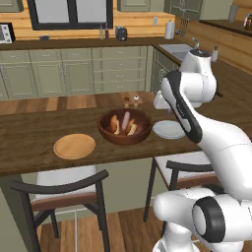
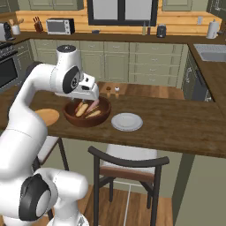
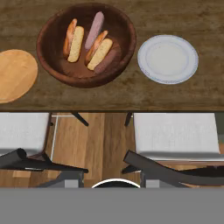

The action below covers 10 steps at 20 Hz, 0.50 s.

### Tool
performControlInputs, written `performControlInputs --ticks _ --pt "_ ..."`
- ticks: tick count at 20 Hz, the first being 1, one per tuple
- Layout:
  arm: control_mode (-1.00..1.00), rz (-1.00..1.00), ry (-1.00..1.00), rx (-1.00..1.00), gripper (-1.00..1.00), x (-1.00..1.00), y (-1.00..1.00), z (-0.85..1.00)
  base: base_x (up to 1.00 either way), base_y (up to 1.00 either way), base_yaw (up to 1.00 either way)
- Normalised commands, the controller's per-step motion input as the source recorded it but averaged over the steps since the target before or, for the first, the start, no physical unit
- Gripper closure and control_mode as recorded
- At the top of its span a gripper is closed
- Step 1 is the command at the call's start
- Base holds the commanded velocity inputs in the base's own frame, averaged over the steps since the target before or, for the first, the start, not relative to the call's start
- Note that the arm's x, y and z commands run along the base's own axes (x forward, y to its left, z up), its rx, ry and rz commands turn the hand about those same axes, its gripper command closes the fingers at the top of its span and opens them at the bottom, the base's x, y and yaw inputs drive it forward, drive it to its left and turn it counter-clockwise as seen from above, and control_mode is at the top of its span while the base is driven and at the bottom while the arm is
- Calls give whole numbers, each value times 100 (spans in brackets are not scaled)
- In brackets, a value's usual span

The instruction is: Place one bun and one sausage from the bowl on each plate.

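No writing or labels are legible anywhere. The bowl [image 3: 85, 43] holds two buns [image 3: 75, 43] and two sausages [image 3: 94, 29], between the wooden plate [image 3: 15, 74] and the white plate [image 3: 168, 59]. Whether the gripper's [image 2: 94, 105] jaws are spread cannot be told.

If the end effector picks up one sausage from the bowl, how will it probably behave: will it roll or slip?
The sausage is a slim, round cylinder, so it would likely roll if set down on the flat grey-white plate. Its smooth surface suggests it may slip in a loose grip. It leans on the wall of the bowl beside the buns, so lifting it could shift them.
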Motion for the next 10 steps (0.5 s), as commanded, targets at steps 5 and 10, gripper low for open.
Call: performControlInputs --ticks 5,10 --pt "-100 7 0 0 -100 -49 23 -13 0 0 0" --pt "-100 -5 0 0 -100 45 84 -32 0 0 0"
